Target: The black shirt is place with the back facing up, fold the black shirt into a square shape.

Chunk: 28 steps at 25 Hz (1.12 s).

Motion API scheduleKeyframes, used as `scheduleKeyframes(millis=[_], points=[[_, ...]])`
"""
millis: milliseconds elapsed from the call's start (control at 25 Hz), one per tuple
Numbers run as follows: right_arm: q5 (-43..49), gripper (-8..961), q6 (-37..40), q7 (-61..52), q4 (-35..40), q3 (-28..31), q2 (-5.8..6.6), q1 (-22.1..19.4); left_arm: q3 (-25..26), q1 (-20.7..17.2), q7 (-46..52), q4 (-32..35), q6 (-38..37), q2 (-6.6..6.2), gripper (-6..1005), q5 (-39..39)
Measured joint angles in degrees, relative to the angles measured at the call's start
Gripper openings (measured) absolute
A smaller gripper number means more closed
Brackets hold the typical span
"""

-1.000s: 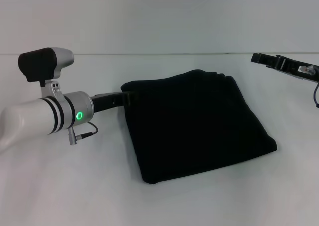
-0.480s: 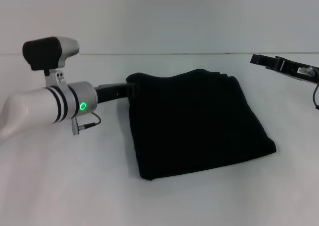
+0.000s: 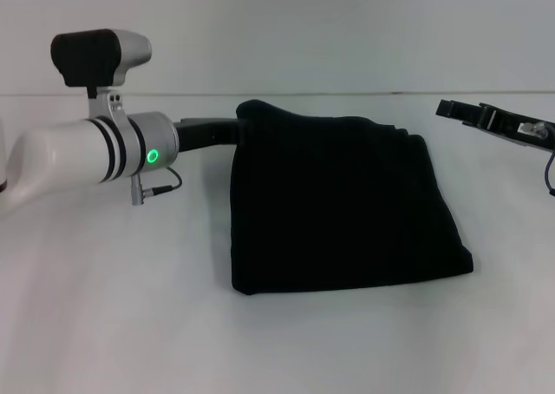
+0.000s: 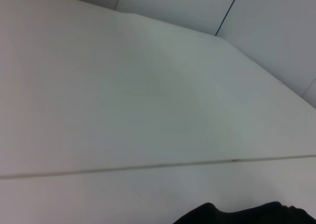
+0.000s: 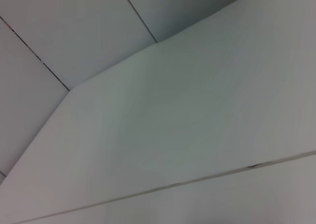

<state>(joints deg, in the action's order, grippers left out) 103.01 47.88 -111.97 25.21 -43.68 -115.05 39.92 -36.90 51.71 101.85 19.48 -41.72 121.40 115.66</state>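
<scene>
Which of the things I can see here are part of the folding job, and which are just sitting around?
Part of the job:
- the black shirt, already folded into a rough square on the table
- the left gripper, at the shirt's far left corner, its tip hidden by the cloth

Not in use:
- the right gripper, held off to the right, away from the shirt
- the white table
</scene>
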Motion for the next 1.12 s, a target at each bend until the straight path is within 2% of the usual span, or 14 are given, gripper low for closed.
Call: scheduleKeyframes(millis=[360, 520, 640, 760, 840, 1000, 1120], points=[[0.0, 648, 0.4, 0.0, 0.2, 0.0, 0.00, 0.0, -1.4, 0.5, -0.3, 1.2, 0.3, -0.28, 91, 0.1], [-0.1, 655, 1.7, 0.9, 0.6, 0.1, 0.05, 0.0, -1.4, -0.8, -0.3, 3.5, 0.5, -0.20, 123, 0.1], [-0.2, 660, 3.1, 2.8, 1.0, 1.1, 0.18, 0.0, -0.9, -2.3, 0.3, 5.6, 0.2, -0.63, 148, -0.2], [-0.2, 666, 5.5, 6.3, 1.7, 3.8, 0.35, 0.0, -0.9, -4.6, 2.2, 9.3, -1.6, -0.75, 172, -0.4], [-0.2, 669, 7.3, 9.1, 2.5, 5.6, 0.40, -0.3, -1.0, -6.7, 3.3, 12.5, -5.1, -0.56, 228, -0.4], [-0.2, 676, 15.2, 18.6, 5.9, 8.0, 0.15, -1.8, -0.9, -10.5, 2.5, 18.7, -20.2, -0.08, 339, -0.4], [1.1, 778, 22.5, 23.7, 8.3, 6.9, 0.63, -3.0, -0.9, -11.9, -1.2, 20.1, -30.5, 0.10, 436, -0.5]])
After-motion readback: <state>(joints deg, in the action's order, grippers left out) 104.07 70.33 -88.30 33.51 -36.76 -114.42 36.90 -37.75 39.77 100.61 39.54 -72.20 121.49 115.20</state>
